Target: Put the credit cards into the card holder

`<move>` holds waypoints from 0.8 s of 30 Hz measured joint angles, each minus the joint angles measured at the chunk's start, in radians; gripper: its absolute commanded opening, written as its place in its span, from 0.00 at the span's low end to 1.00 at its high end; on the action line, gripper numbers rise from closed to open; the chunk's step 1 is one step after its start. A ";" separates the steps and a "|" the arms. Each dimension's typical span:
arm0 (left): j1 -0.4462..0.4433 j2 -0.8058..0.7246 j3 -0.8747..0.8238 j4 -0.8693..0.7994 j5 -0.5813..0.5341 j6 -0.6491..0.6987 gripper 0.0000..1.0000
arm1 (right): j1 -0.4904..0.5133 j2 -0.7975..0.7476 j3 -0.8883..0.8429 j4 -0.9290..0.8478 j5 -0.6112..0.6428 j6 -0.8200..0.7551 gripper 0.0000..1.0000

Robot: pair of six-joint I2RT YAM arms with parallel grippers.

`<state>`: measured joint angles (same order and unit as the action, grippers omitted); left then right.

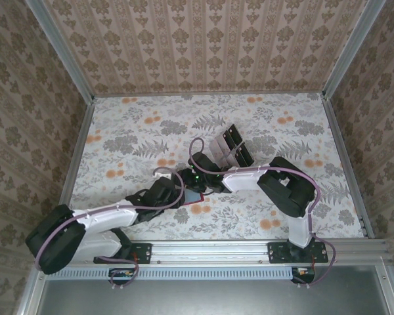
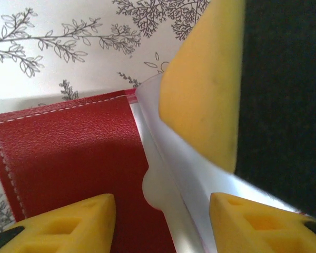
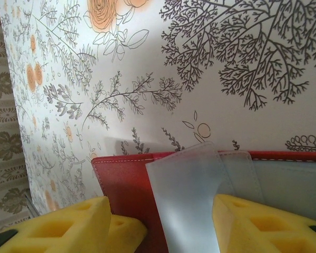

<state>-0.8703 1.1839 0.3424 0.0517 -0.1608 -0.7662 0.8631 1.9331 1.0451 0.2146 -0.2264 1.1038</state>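
The red card holder (image 1: 196,197) lies open on the flowered table where both arms meet. In the right wrist view a pale grey-blue credit card (image 3: 187,200) stands tilted over the card holder (image 3: 124,184), between the yellow fingers of my right gripper (image 3: 163,226), which is part open. A pale stitched pocket (image 3: 247,168) lies just behind it. In the left wrist view my left gripper (image 2: 163,226) hangs open low over the red flap (image 2: 68,158). The card (image 2: 200,174) and a pocket tab (image 2: 158,195) run between its fingers. One right-gripper finger (image 2: 200,89) rests along the card.
A clear plastic tray (image 1: 231,148) with dark rectangles stands just behind the grippers, right of centre. Patterned walls with metal rails (image 1: 72,72) close in the table on three sides. The arm bases sit on the front rail (image 1: 210,249).
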 measured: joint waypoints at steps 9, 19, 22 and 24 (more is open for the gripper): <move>-0.013 0.019 0.003 -0.002 -0.047 -0.002 0.41 | -0.017 -0.041 -0.045 0.003 0.002 -0.004 0.57; -0.013 0.048 0.004 0.036 -0.056 -0.001 0.41 | -0.034 -0.120 -0.065 -0.051 0.035 -0.043 0.58; -0.013 0.051 0.004 0.047 -0.057 -0.001 0.42 | -0.034 -0.120 -0.065 -0.068 0.039 -0.053 0.58; -0.013 0.048 0.003 0.046 -0.056 -0.001 0.44 | -0.034 -0.120 -0.065 -0.069 0.039 -0.053 0.58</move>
<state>-0.8833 1.2316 0.3458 0.0978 -0.2165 -0.7670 0.8288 1.8130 0.9798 0.1455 -0.1875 1.0504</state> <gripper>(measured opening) 0.421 0.578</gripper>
